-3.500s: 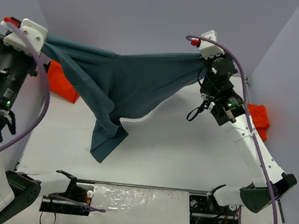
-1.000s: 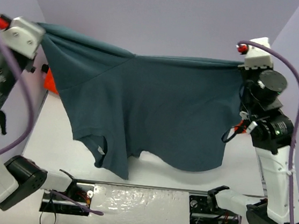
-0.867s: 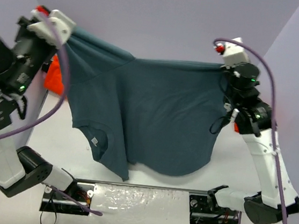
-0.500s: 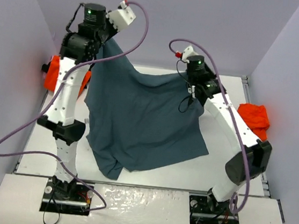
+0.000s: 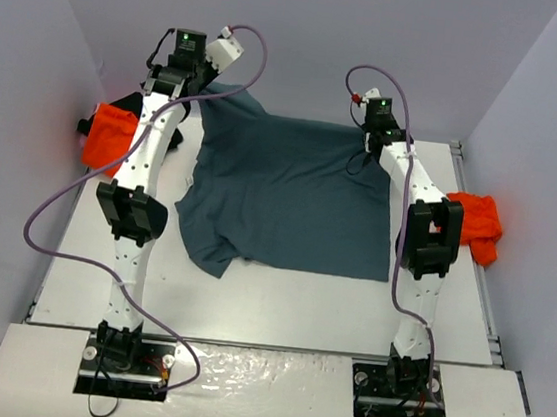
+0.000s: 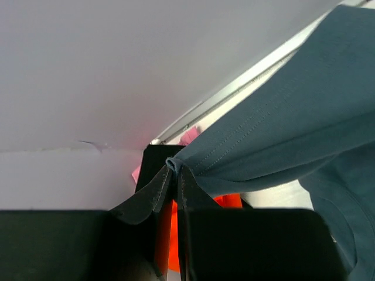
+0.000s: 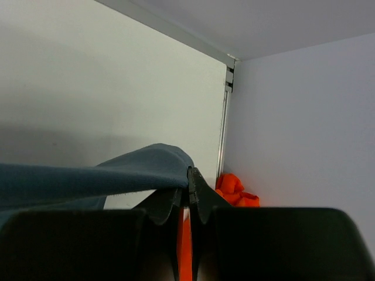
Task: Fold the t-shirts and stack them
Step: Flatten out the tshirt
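so the slate-blue t-shirt (image 5: 291, 190) is spread over the far half of the surface (image 5: 277, 309), mostly flat, with its far edge pinched at both corners. the left jaws are closed tight on the far left corner. in the left wrist view the slate-blue t-shirt (image 6: 281, 117) is nipped right at its edge, with a double row of stitching running off it, so i reckon that's the hem. the right jaws are clamped on the far right corner the same way, with the cloth draping off the tips. the left corner looks lifted high. the right one sits lower and i can't tell if it touches down.

the near left part of the shirt is bunched and tucked under itself, probably a sleeve. the rest looks fairly smooth. the left orange t-shirt (image 5: 106, 134) is crumpled at the left edge of the surface and the right orange t-shirt (image 5: 473, 221) at the right edge, both apart from the blue one.

handling wise, i'd say it's light, limp and not fragile at all. it won't hold any shape, so whatever isn't held just sags and drags, and it'll wrinkle if pulled across the surface. i'd take hold at stitched edges: hem corners, shoulder seams, sleeve ends. the doubled cloth there gives thin jaws something to bite, and two spread grips keep the edge taut for a clean fold. that bunched sleeve probably needs flattening out first.
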You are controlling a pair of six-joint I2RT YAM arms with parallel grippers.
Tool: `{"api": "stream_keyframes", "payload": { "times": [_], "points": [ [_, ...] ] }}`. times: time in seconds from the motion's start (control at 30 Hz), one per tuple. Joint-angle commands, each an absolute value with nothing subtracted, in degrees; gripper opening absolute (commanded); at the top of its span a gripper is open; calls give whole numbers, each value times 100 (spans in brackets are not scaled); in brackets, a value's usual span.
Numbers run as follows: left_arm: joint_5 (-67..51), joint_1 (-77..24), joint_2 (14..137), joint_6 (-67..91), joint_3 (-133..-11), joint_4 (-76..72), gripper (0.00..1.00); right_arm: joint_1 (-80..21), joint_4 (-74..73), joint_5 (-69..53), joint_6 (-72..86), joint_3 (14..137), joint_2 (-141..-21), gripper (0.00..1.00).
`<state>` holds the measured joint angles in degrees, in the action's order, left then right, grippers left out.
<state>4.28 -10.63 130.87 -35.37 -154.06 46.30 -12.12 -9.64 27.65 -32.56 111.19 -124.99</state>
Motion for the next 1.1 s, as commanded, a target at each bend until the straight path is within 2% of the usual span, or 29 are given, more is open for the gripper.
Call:
{"api": "stream_keyframes", "payload": {
  "times": [0.0,0.23,0.33,0.37,0.4,0.43,0.5,0.57,0.6,0.63,0.7,0.77,0.87,0.93,0.97,1.03,1.07],
  "points": [
    [646,-1022,13253,-3492,-15623,3740,0,-1257,-416,2755,-3269,11808,-12871,0],
    [913,-1072,13750,-3507,-15530,3076,0,-1248,307,3360,-3671,12225,-13716,0],
    [1118,-1081,13868,-3517,-15416,2841,1,-1248,577,3660,-3710,12297,-13883,17],
    [1233,-1081,13947,-3438,-15416,2668,9,-1248,735,3805,-3725,12304,-13949,68],
    [1366,-1081,13969,-3387,-15434,2599,27,-1254,850,3835,-3756,12305,-13992,75],
    [1438,-1081,13985,-3332,-15442,2556,35,-1257,931,3856,-3785,12320,-14030,76],
    [1557,-1072,13996,-3193,-15518,2459,35,-1271,1082,3964,-3847,12380,-14067,78],
    [1711,-1077,13932,-3042,-15644,2344,42,-1318,1475,4189,-4067,12435,-14042,90],
    [1754,-1070,13886,-2999,-15672,2302,42,-1324,1601,4250,-4136,12486,-13994,92],
    [1766,-1064,13829,-2948,-15712,2262,43,-1335,1698,4262,-4205,12555,-13959,92],
    [1825,-1063,13709,-2953,-15764,2179,52,-1349,1812,4378,-4273,12764,-13890,92],
    [1829,-1063,13542,-2923,-15784,2208,50,-1376,1881,4454,-4409,12857,-13818,92],
    [1650,-1041,13224,-2728,-15731,2565,28,-1437,1726,4413,-4291,12665,-13320,85],
    [1465,-1007,12963,-2531,-15457,2863,4,-1511,1353,4257,-4071,12079,-12908,66],
    [1279,-992,12751,-2431,-15209,3098,0,-1565,1174,4123,-3915,11841,-12637,48],
    [724,-963,12162,-2198,-14682,3507,0,-1652,911,3807,-3649,11020,-11986,0],
    [420,-940,11875,-2191,-14240,3618,0,-1705,638,3505,-3451,10628,-11745,0]
  ]
}}
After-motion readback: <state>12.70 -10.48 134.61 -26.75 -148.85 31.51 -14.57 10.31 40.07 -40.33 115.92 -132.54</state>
